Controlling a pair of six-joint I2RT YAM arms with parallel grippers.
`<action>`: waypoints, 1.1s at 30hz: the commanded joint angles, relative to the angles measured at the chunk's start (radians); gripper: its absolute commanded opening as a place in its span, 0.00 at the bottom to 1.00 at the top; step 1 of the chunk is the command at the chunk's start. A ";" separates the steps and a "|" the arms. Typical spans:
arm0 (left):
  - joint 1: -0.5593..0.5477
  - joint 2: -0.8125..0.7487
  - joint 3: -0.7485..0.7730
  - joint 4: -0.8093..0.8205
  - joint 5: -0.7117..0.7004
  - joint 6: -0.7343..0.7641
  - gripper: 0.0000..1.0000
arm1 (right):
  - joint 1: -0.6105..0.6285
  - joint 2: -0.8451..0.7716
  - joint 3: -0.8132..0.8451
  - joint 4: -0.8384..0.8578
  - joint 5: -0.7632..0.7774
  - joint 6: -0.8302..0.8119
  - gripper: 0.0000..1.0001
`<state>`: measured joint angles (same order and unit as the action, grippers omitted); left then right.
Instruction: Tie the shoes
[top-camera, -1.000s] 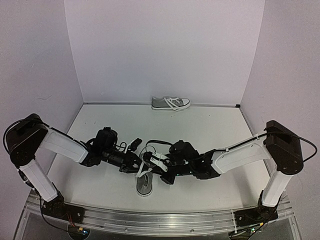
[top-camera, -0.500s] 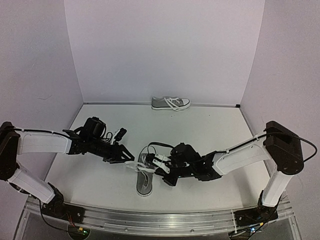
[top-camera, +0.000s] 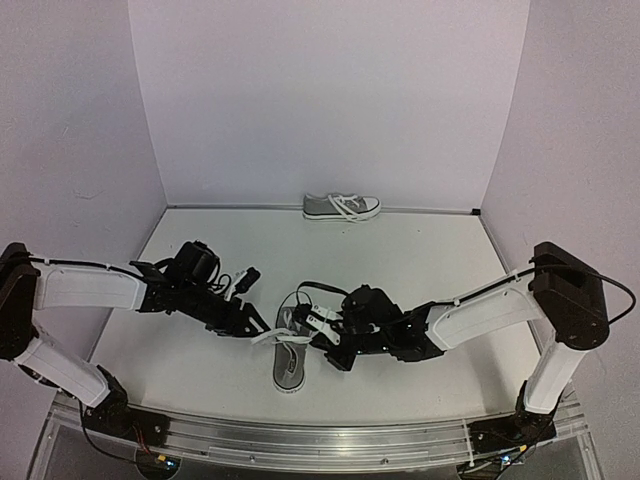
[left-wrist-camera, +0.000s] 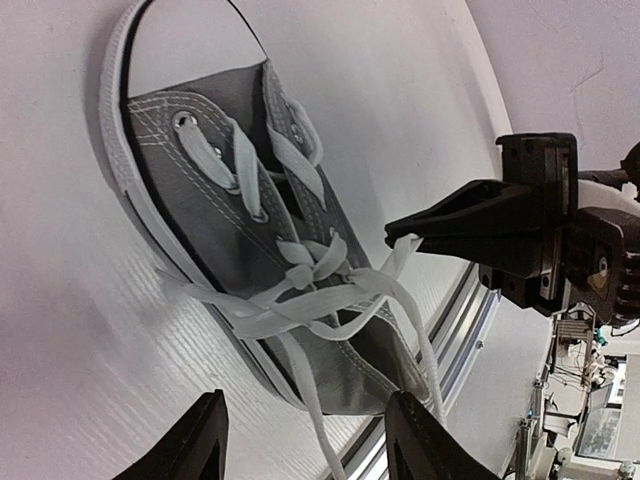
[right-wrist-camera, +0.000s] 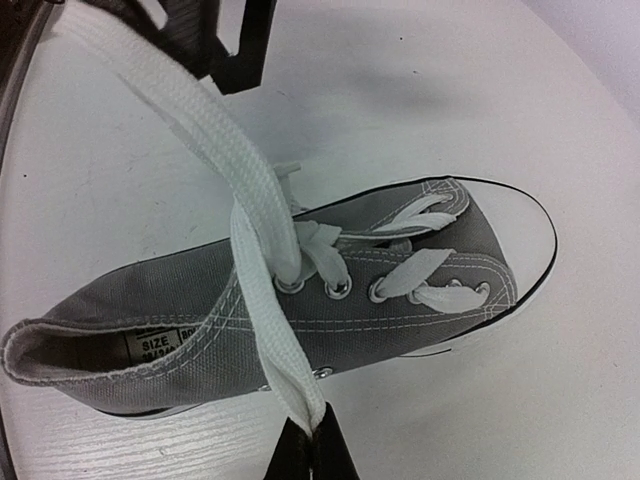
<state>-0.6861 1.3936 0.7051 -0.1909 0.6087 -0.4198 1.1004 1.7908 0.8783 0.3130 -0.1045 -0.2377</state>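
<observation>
Two small grey canvas sneakers lie on the white desk (top-camera: 430, 250) from above, the far sneaker (top-camera: 341, 207) well behind the near sneaker (top-camera: 288, 365); left wrist: the left tool (left-wrist-camera: 310, 445) stands apart just beside the near sneaker; right wrist: the right tool (right-wrist-camera: 305, 455) pinches that sneaker's flat white lace (right-wrist-camera: 250, 230).

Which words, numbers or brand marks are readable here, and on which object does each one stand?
"SIZE": white label inside the near shoe.
"BO": same label, next cell, cut off by the lace.
Digits under "SIZE": too blurred to read.
Nothing else is readable.
</observation>
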 joint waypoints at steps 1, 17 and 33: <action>-0.023 -0.005 0.049 0.006 -0.088 -0.006 0.62 | 0.005 -0.030 -0.011 0.006 0.022 0.023 0.00; -0.030 -0.041 0.060 -0.089 -0.504 -0.142 0.74 | 0.005 -0.032 -0.036 0.011 0.029 0.033 0.00; -0.037 -0.176 0.041 -0.132 -0.812 -0.227 0.87 | 0.004 -0.018 -0.039 0.020 0.028 0.037 0.00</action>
<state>-0.7238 1.2585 0.7189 -0.2577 -0.0182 -0.6041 1.1004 1.7908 0.8457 0.3137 -0.0906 -0.2081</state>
